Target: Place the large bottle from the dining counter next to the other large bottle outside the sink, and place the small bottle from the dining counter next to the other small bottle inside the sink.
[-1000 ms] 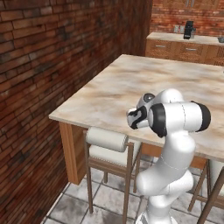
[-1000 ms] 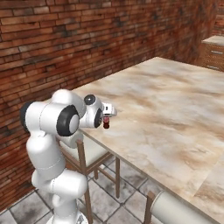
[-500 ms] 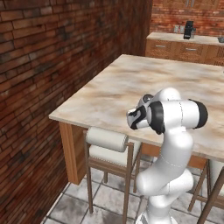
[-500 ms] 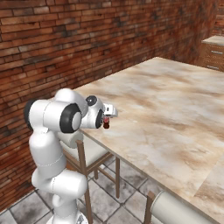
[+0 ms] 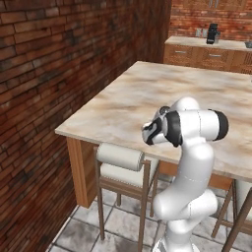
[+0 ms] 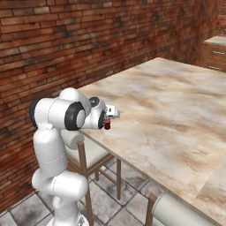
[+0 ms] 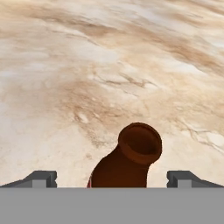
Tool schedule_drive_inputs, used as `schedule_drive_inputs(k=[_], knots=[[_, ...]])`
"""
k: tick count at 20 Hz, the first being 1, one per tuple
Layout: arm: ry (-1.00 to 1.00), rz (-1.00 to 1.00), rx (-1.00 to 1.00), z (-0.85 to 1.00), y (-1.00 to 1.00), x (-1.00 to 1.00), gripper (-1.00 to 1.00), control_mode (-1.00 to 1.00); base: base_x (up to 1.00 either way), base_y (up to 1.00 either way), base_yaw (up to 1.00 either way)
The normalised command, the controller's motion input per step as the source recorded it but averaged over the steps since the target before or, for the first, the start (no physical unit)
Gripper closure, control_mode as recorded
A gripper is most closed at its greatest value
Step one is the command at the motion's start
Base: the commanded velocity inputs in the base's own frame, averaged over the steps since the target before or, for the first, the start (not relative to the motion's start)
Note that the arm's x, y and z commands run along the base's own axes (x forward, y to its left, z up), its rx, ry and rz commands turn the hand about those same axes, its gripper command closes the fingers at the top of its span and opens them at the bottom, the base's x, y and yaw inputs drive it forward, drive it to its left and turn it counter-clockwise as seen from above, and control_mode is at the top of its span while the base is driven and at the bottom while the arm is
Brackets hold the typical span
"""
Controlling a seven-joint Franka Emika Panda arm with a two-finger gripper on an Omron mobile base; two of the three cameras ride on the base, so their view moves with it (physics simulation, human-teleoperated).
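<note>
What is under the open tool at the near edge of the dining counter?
A dark brown bottle stands on the beige marble dining counter, between the tool's spread fingertips. Its lower body is cut off in the hand view, and the tool covers much of it in the right base view.

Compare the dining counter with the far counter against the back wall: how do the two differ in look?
The dining counter has a beige marble-patterned top; the far counter has a plainer, paler top. The dining counter stands on honey-brown wood sides with a cushioned stool tucked under its edge; the far counter has wooden drawer fronts with handles. The dining counter holds a small brown bottle; the far counter carries a dark object, too small to identify.
</note>
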Motion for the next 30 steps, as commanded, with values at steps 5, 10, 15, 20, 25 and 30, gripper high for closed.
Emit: schedule_drive_inputs(k=[5, 10, 15, 20, 25, 30], knots=[[0.0, 0.0, -0.01, -0.12, 0.0, 0.35, 1.0, -1.0, 0.0, 0.0, 0.0], [0.0, 0.0, 0.0, -0.02, 0.0, 0.11, 1.0, -1.0, 0.0, 0.0, 0.0], [-0.01, -0.01, 0.0, 0.0, 0.0, 0.0, 1.0, -1.0, 0.0, 0.0, 0.0], [-0.05, -0.03, 0.0, 0.21, 0.0, -0.03, 1.0, -1.0, 0.0, 0.0, 0.0], [-0.05, -0.04, 0.0, 0.44, 0.0, -0.21, 1.0, -1.0, 0.0, 0.0, 0.0], [-0.02, -0.04, 0.0, 0.25, 0.02, -0.44, 1.0, -1.0, 0.0, 0.0, 0.0]])
